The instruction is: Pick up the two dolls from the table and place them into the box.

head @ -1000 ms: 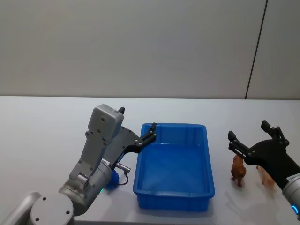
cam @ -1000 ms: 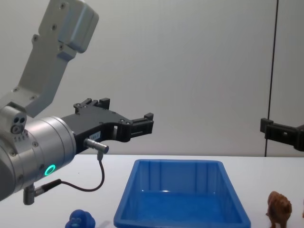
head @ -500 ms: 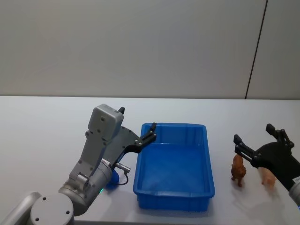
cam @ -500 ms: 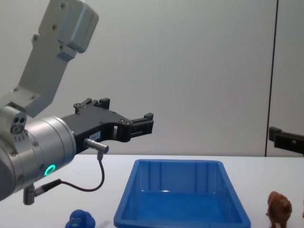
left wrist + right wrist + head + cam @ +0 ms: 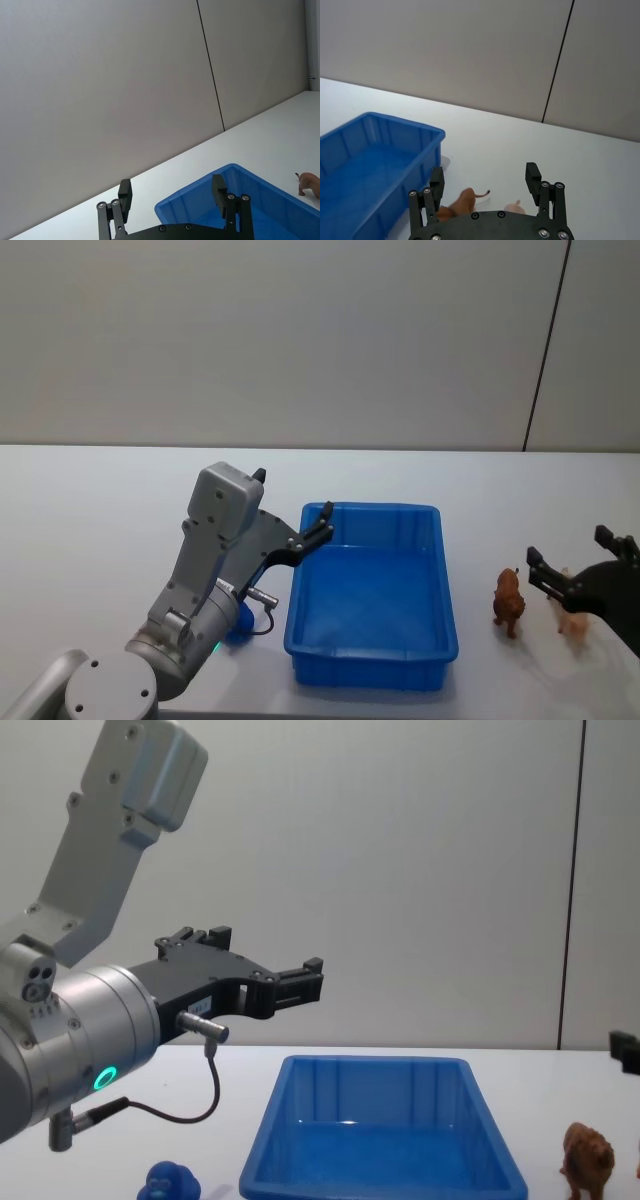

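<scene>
– Dolls?
– Brown doll (image 5: 509,602), pink doll (image 5: 572,620): on table, right of box (image 5: 370,653); right gripper (image 5: 485,172) above them, jaws spread, probably to straddle one.
– Left gripper (image 5: 171,186)?
– Jaws apart; raised over box's left rim, idle.

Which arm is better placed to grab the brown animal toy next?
Right. The right end effector hangs open above the brown toy and the pink toy, right of the box. The left end effector is open over the box's far left corner, with the box between it and that toy.
</scene>
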You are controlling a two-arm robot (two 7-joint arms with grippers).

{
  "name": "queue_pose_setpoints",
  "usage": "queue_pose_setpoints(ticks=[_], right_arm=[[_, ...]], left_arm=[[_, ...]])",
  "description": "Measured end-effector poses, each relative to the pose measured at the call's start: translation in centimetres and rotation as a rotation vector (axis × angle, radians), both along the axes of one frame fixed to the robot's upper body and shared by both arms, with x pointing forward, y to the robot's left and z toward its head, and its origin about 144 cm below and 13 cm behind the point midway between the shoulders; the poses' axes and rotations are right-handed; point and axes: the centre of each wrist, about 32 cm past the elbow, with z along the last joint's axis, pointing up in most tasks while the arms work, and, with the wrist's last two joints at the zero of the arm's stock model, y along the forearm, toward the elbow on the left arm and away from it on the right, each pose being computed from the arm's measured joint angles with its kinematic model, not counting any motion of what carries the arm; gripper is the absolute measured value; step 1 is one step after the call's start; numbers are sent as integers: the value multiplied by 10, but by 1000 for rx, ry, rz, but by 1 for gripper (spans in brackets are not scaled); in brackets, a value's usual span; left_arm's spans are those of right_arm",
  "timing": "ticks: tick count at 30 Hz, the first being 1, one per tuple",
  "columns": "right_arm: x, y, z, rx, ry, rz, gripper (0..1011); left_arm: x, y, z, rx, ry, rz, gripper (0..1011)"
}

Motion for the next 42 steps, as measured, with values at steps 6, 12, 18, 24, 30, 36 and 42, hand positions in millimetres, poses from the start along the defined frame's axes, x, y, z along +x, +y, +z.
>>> queue_pose_setpoints(ticks=[6, 12, 18, 24, 30, 36, 42], right_arm=[[0, -6, -3, -23, 40, -25, 1001], [0, -13, -7, -47, 86, -49, 1001], [1, -16, -13, -69, 138, -67, 1001], [3, -17, -18, -79, 175, -75, 1001], [5, -16, -23, -84, 210, -75, 1001], [8, -14, -26, -83, 237, -73, 1001], [11, -12, -29, -79, 261, -73, 1001]], left_arm=[[0, 0, 0, 0, 0, 0, 1002], [0, 0, 0, 0, 0, 0, 1002], [0, 0, 0, 0, 0, 0, 1002], [0, 0, 0, 0, 0, 0, 1002], [0, 0, 0, 0, 0, 0, 1002], [0, 0, 0, 0, 0, 0, 1002], [0, 0, 0, 0, 0, 0, 1002]])
